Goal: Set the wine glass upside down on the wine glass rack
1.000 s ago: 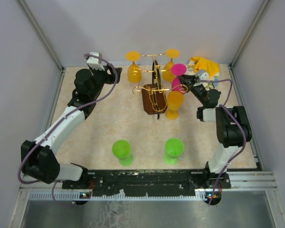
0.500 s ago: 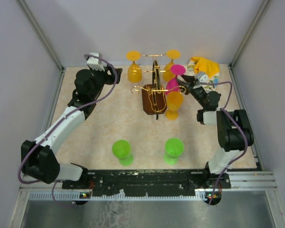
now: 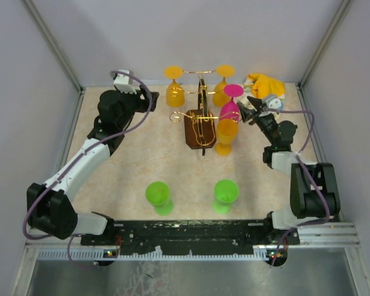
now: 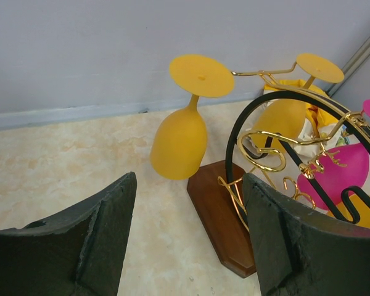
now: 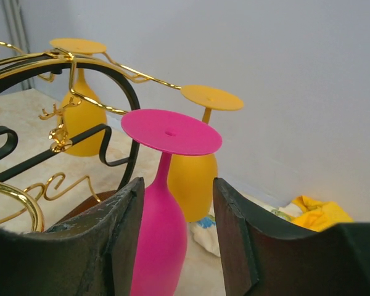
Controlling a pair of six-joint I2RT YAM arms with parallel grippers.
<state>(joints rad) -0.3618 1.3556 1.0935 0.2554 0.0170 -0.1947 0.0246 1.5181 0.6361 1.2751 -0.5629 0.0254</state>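
As the pink wine glass (image 5: 162,237) stands inverted, foot up and bowl down, at the right side of the wine glass rack (image 3: 200,126), the right gripper (image 5: 177,185) frames it with parted fingers.

In the right wrist view the bowl shows in the gap: one finger is clear of it, the other overlaps its edge, and contact there cannot be told. Nor can I tell which gold hook, if any, bears its foot. Two orange glasses (image 3: 174,94) are upside down around the rack too, and a third stands upright just in front of the pink one. The left gripper (image 4: 190,179) hovers near the rack's left side, fingers spread wide around nothing. Two green glasses (image 3: 157,194) stand near the arm bases, well apart from the rack. A yellow cloth (image 3: 266,83) lies in the far right corner.
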